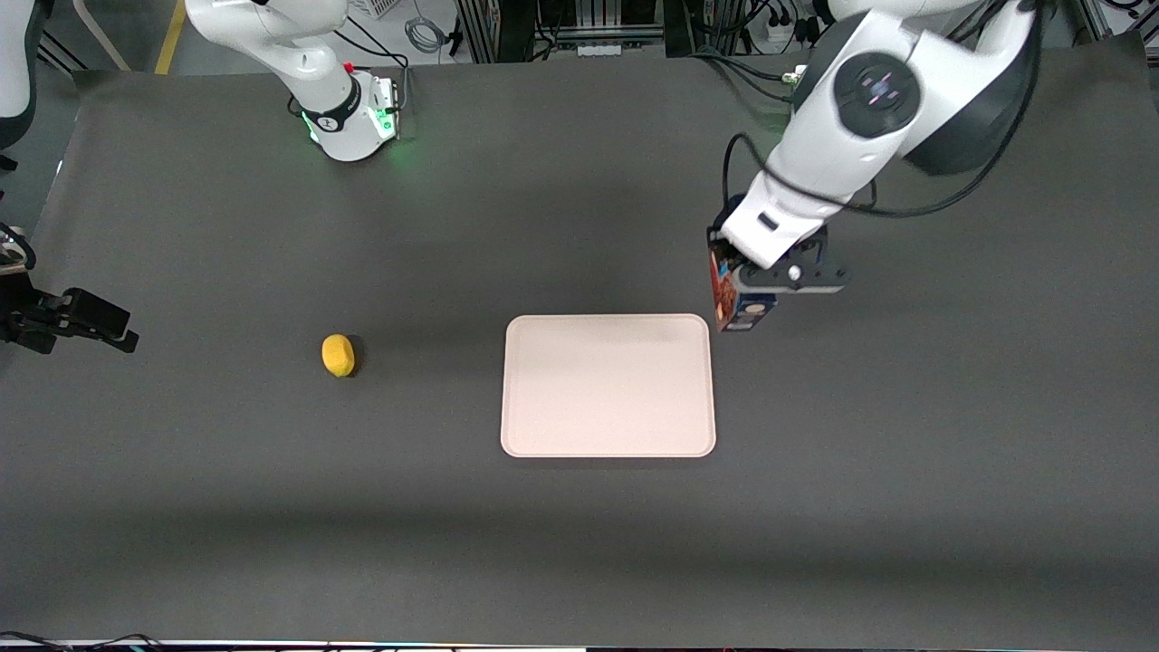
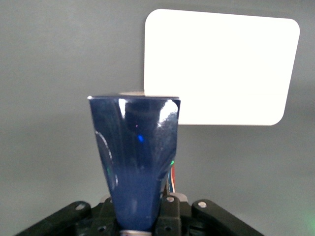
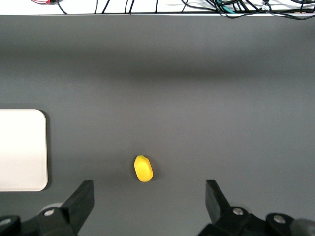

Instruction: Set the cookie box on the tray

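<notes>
My left gripper (image 1: 744,292) is shut on the cookie box (image 1: 732,294), a small dark blue carton with a brown cookie picture and a red edge. It hangs in the air just off the tray's corner on the working arm's end, farther from the front camera than the tray's middle. In the left wrist view the glossy blue cookie box (image 2: 135,162) rises from between the jaws of the gripper (image 2: 136,216). The pale pinkish-beige tray (image 1: 608,386) lies flat on the table with nothing on it, and it also shows in the wrist view as the tray (image 2: 221,69).
A small yellow rounded lump (image 1: 338,355) lies on the dark grey table (image 1: 905,453) toward the parked arm's end, beside the tray at some distance; the right wrist view shows the lump (image 3: 143,168) too. Cables run along the table's edge farthest from the front camera.
</notes>
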You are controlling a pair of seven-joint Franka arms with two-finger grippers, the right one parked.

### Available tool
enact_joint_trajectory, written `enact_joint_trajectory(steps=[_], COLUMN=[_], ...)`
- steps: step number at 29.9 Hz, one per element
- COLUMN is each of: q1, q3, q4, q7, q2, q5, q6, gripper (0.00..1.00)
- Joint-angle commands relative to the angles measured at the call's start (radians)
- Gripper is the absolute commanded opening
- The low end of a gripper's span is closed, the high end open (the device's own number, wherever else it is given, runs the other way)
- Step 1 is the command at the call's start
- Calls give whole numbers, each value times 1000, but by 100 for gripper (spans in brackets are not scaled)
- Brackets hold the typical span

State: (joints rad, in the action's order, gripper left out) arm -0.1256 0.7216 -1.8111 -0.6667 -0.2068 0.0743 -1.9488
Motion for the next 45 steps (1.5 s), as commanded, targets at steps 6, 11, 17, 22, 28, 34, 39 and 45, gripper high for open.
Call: enact_joint_trajectory(steps=[6,11,17,22,28,34,39,45], q1=[44,44,52,61,86,106,123,132], q3=[-1,-2,-5,-8,-8,-8,-8,-10], q4=[38,99,119,147,153,157,157,164], q7=[-99,-116,-142,-197,-244,-263,-263,-263], q2=[-187,-276,-345,-410,-451,-467,-468,-476], q5=[140,194,258,314,360,380,407,435], q6=[-140,-147,-148,-148,-150,-150,-162,-200], gripper=[21,21,21,22,22,22,22,22])
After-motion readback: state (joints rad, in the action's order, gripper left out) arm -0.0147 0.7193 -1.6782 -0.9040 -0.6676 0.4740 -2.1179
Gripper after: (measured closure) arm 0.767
